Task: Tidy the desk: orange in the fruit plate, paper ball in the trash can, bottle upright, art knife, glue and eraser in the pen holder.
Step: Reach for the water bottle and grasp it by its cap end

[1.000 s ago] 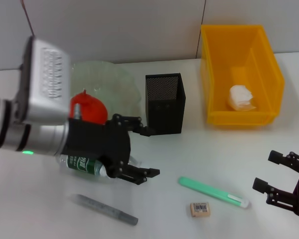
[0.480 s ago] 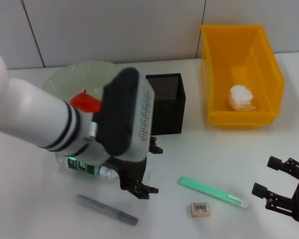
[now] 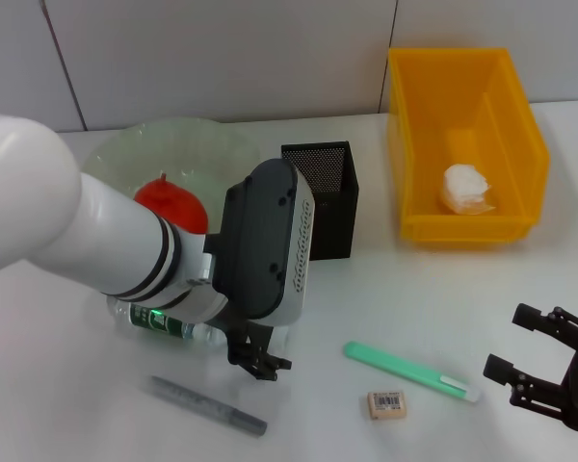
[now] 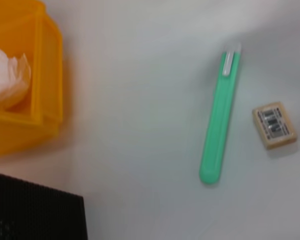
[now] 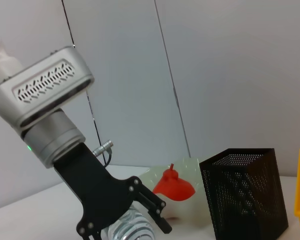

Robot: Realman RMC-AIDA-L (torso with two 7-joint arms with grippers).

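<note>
The bottle [image 3: 161, 321] lies on its side near the table's front left, mostly covered by my left arm. My left gripper [image 3: 253, 351] points down at the bottle's cap end; in the right wrist view the left gripper [image 5: 124, 226] stands open, straddling the ribbed bottle [image 5: 135, 234]. The orange [image 3: 170, 202] rests in the fruit plate [image 3: 178, 149]. The paper ball [image 3: 465, 188] lies in the trash can [image 3: 462, 77]. A green art knife [image 3: 409, 372], the eraser [image 3: 386, 403] and a grey glue stick [image 3: 207, 404] lie on the table. My right gripper [image 3: 544, 371] hovers open at the front right.
The pen holder [image 3: 318, 197] stands between the fruit plate and the trash can. The left wrist view shows the art knife [image 4: 220, 120], eraser [image 4: 274, 125], trash can [image 4: 35, 100] and a corner of the pen holder [image 4: 35, 210].
My left arm has swung round and come down over the bottle, its wrist now covering the gripper. The right gripper has drifted slightly lower.
</note>
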